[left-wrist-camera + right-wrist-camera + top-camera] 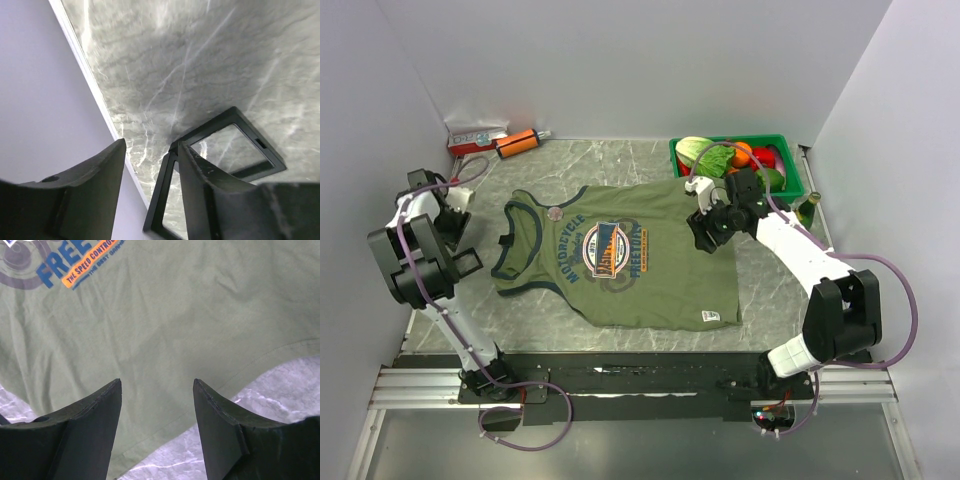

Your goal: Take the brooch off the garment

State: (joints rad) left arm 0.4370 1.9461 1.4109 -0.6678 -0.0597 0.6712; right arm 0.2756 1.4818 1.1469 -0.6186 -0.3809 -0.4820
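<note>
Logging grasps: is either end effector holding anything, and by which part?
Nothing: left end effector open over table; right end effector open above shirt.

Olive-green garment (670, 275) with navy trim, whitish brooch (555, 212), grey marbled table (610, 165), green crate (772, 140)

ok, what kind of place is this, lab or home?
Probably a lab test cell: plain white walls box in a marble-look table, an aluminium rail lines its near edge, and a green bin holds produce props.
</note>
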